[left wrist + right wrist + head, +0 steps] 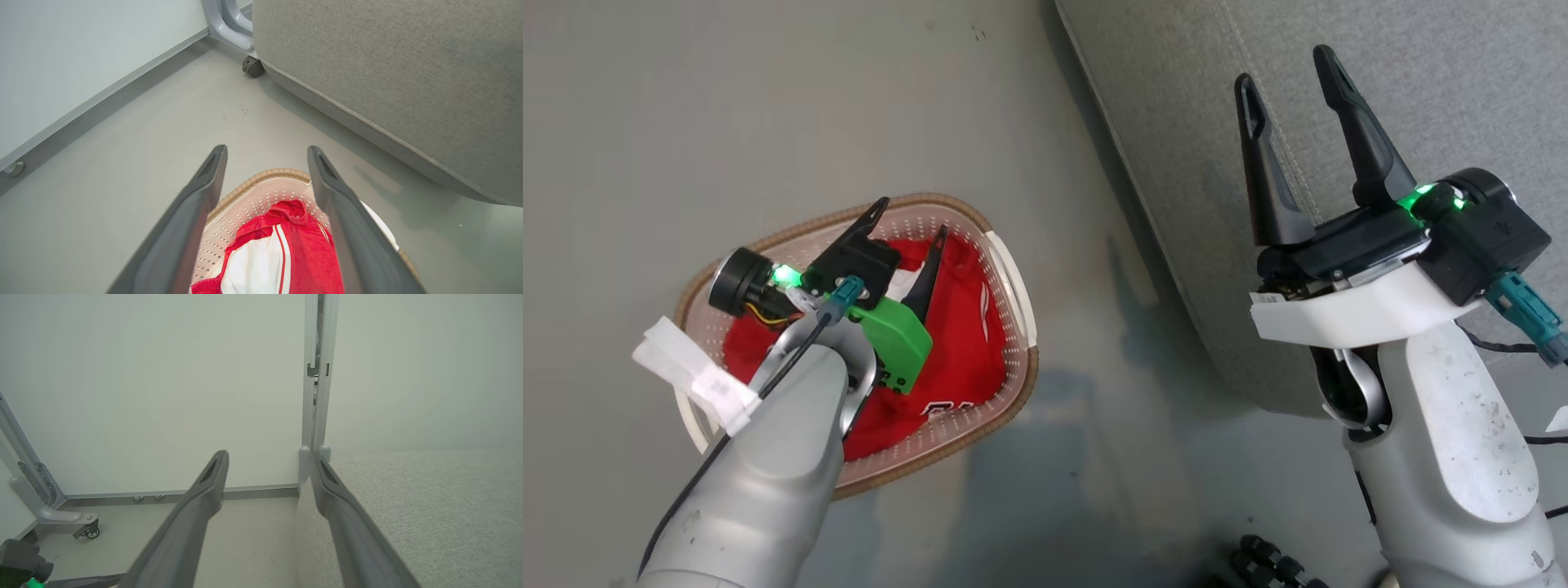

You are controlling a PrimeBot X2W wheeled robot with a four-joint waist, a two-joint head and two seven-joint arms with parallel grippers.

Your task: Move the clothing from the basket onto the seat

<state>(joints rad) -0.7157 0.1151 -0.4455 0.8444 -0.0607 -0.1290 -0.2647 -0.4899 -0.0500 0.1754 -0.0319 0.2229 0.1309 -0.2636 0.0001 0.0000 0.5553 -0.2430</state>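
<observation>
Clothing point(964, 343), red with white stripes, lies heaped in the basket point(1013, 269) at the lower left of the head view, on the floor point(645, 122) beside the seat point(1421, 82). My left gripper point(913, 216) hangs over it, fingers spread, empty. My right gripper point(1284, 69), at the right, is also spread.

- Floor point(645, 122): smooth, pale grey, slightly glossy with faint reflections. A few dark specks point(244, 110) show in the left wrist view.
- Wall panels point(163, 375): plain white, meeting at a vertical grey metal post point(319, 375). A grey rail point(253, 492) runs along their foot.
- Angled grey support leg point(45, 514): stands against the panel and ends in a small caster point(92, 533) on the floor.
- Second caster point(252, 67): dark, at the foot of a grey frame point(229, 24).
- Black ribbed object point(1270, 559): at the head view's lower edge, identity not determinable.
</observation>
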